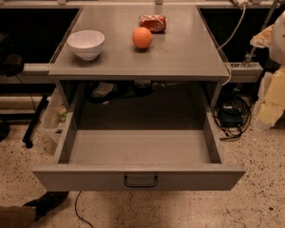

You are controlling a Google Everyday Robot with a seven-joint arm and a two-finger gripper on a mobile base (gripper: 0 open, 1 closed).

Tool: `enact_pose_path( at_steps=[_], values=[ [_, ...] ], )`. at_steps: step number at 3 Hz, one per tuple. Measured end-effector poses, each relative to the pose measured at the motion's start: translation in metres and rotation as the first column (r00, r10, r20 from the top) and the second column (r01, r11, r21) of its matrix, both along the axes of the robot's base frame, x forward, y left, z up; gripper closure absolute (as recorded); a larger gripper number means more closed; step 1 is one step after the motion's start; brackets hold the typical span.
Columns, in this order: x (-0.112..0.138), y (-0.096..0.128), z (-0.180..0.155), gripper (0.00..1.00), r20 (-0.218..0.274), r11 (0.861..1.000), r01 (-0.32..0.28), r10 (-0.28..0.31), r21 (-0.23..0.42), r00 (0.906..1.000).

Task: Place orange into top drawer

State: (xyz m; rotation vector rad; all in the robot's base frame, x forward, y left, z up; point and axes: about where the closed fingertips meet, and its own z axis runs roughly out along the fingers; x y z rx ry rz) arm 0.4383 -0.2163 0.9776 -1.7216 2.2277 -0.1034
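Observation:
The orange (pixel 142 37) sits on the grey table top (pixel 180 56), towards the back middle. The top drawer (pixel 140 148) is pulled wide open below the table top, and its inside is bare. Its flat front panel carries a small dark handle (pixel 140 181) at the centre. My gripper (pixel 277 96) shows as pale white and beige shapes at the right edge of the camera view. It is off to the right of the table, far from the orange, and holds nothing that I can see.
A white bowl (pixel 86 43) stands on the table's left side. A red-and-white drink can (pixel 153 23) lies just behind the orange. Cables and a dark box (pixel 230 115) lie on the floor to the right. A shoe (pixel 47 202) is at the bottom left.

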Motion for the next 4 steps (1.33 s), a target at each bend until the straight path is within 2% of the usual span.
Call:
enact_pose_path(
  at_steps=[1, 2, 3, 4],
  values=[
    [0.0, 0.0, 0.0, 0.0, 0.0, 1.0, 0.0, 0.0, 0.0, 1.0],
    [0.005, -0.001, 0.001, 0.0, -0.001, 0.999, 0.028, -0.028, 0.018, 0.9996],
    [0.037, 0.016, -0.006, 0.0, 0.003, 0.993, 0.093, -0.094, 0.073, 0.9956],
    [0.078, 0.041, -0.024, 0.0, -0.016, 0.96, 0.216, -0.217, 0.18, 0.9761]
  ],
)
